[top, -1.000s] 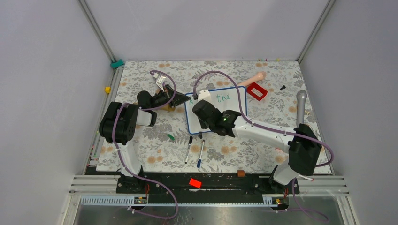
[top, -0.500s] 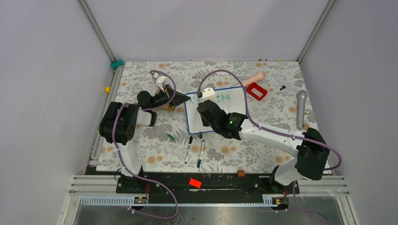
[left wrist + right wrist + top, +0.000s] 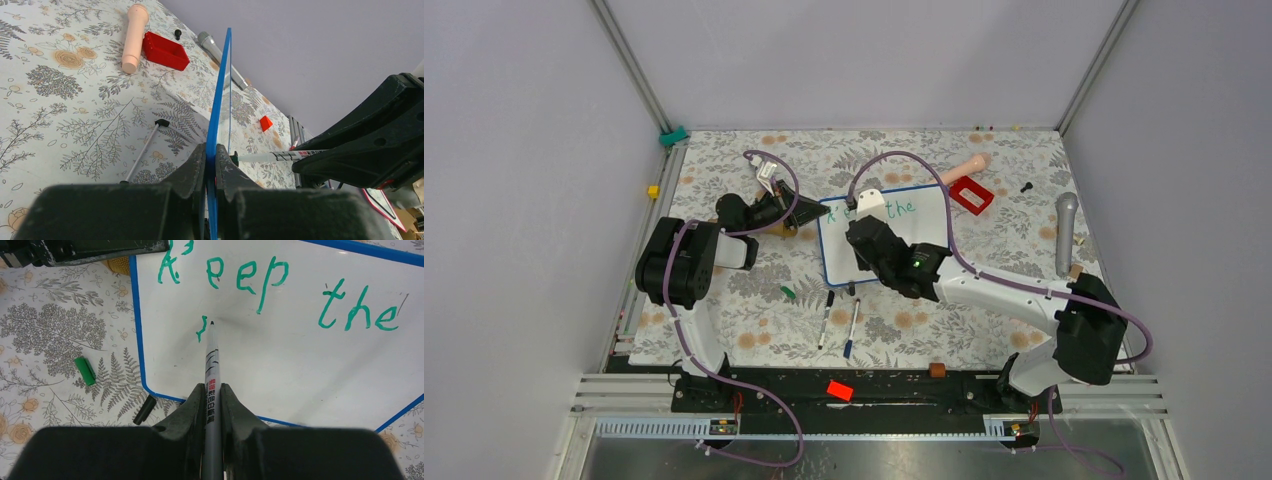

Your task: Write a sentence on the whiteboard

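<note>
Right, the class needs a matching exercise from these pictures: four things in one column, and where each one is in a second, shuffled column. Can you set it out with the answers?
Things
1. whiteboard
2. marker
3. green cap
4. red box

Places
A. loose on the floral cloth, beside the board's rim
B. clamped by its edge in the left end effector
C. next to the peach handle
D. gripped in the right end effector, tip toward the board

Pairs: 1-B, 2-D, 3-A, 4-C
</note>
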Robot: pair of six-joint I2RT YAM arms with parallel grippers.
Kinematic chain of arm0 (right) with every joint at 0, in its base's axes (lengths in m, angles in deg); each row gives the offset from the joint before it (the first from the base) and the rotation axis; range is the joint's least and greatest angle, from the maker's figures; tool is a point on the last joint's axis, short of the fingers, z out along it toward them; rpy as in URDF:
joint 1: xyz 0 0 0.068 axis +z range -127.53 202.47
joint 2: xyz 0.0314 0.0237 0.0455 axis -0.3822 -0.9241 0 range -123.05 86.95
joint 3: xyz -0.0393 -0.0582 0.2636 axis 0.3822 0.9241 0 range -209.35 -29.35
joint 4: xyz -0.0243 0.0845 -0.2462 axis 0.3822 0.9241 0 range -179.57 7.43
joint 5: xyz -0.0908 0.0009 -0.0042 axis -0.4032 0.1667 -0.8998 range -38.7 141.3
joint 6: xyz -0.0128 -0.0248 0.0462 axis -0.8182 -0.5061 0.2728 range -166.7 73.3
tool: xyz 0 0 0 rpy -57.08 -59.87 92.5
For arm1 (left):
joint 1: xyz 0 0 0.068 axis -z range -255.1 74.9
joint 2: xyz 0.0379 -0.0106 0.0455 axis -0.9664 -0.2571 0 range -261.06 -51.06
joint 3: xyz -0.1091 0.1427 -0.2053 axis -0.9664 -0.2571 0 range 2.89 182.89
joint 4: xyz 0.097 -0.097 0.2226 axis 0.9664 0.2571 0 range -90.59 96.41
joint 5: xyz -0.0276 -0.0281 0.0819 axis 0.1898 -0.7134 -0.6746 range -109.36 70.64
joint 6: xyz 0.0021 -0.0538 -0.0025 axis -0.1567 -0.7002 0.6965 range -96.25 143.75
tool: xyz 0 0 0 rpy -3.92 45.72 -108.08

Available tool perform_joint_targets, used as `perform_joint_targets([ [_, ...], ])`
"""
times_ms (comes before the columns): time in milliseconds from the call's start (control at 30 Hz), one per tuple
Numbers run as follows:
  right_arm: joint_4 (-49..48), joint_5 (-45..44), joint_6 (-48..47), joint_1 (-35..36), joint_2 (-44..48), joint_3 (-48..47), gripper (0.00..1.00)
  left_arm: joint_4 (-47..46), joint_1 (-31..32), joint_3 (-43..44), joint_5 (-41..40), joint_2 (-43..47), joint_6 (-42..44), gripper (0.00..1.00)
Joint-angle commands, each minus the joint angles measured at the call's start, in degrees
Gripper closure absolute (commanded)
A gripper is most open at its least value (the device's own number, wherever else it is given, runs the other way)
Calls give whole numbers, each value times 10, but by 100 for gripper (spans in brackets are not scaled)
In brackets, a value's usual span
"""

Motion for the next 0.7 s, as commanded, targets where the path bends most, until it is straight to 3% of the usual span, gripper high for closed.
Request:
perform_joint_targets([
  [0,0,-28,1,6,-11,-34,100,-36,1,9,-3,1,43,100],
  [667,24,-44,6,5,-36,-59,100,-36,1,8,-3,2,43,100],
])
